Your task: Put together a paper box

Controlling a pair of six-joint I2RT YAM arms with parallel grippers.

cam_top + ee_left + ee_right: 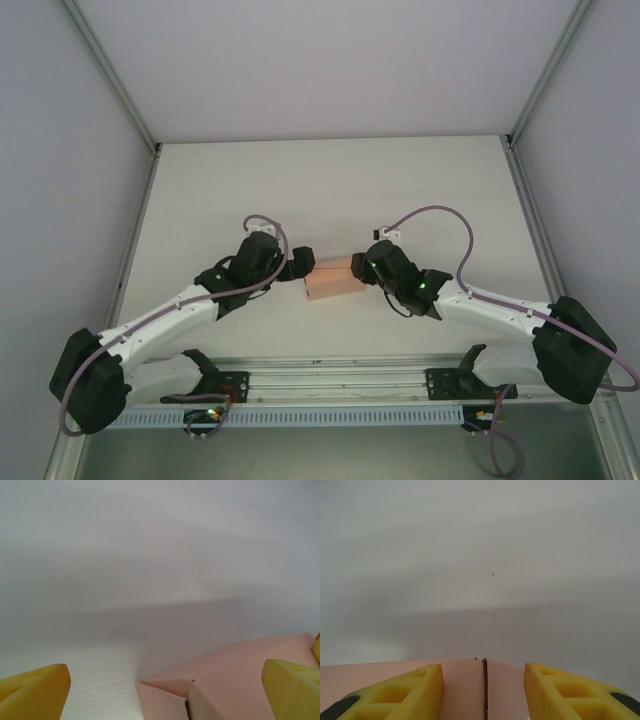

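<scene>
White bench is carrying the salmon-pink thin-card paper box at its centre, long axis running left-right between both arms. Right pincer is sitting partly open astride the box's seam, gripping the box's end. Left pincer is gaping wide and empty, with the box lying toward its right finger.

Box between left pincer, right pincer
</scene>
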